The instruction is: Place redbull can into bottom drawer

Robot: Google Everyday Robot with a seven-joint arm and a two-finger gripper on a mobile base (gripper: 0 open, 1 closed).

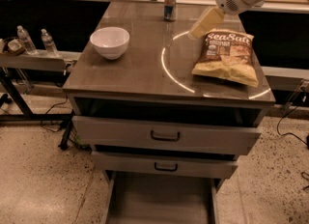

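Observation:
The redbull can stands upright near the far edge of the cabinet top, silver and blue. My gripper hangs above the top, right of the can and a little nearer to me, just past the upper left corner of the chip bag; it holds nothing that I can see. The bottom drawer is pulled out at the foot of the cabinet, and its flat grey floor shows.
A white bowl sits at the left of the top. A Sea Salt chip bag lies at the right. The two upper drawers stand slightly out. Two water bottles stand on a side shelf at the left.

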